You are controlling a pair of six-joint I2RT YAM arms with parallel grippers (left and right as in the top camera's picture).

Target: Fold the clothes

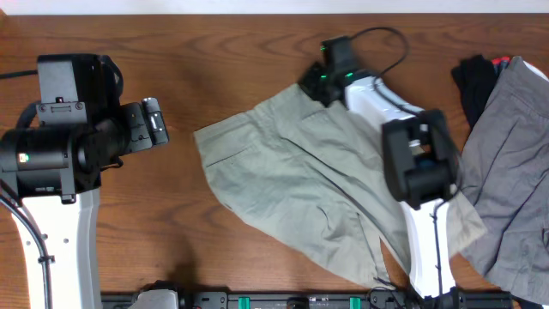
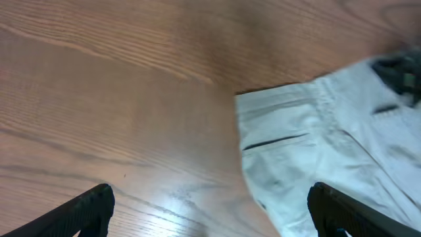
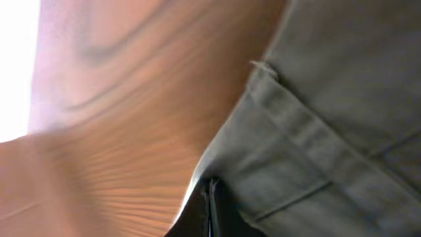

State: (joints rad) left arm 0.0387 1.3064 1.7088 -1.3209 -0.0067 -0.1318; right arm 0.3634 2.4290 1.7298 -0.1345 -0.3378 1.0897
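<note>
Shorts [image 1: 300, 180] lie opened out at the middle of the table [image 1: 214, 51]. One corner points left and the opposite leg reaches right to meet the grey garment [image 1: 515, 163]. A black cloth [image 1: 473, 81] sits at the far right, apart from the work.

Right gripper [image 1: 316, 87] is at the far edge of the shorts. In the wrist view its fingers [image 3: 197, 214] appear pressed together with only a thin seam between them, and the stitched band [image 3: 296, 138] runs off to the right of them. It is judged to be clamped on that edge, though blur prevents certainty.

Left gripper [image 1: 156, 127] hangs over bare wood, well apart from the left corner. Its fingers [image 2: 89, 207] stand wide apart and hold nothing. The pocket welt [image 2: 276, 140] lies within its view.

Assessment: the step in hand is spreading and straightening the shorts, by the far edge.

Recommendations:
- One pinch alone would drag the cloth askew, so the left gripper should take the left corner on the same band before any lift.
- Both pinches should sit on the thick stitched band, not on the thin panel, which would slip or bunch.
- For the first fold, raise both ends level and only high enough for the fabric to hang free, then carry them toward the near edge together, so that the crease falls straight.
- Keep the right leg from catching the grey garment.
- Lay the edge down before letting go.
</note>
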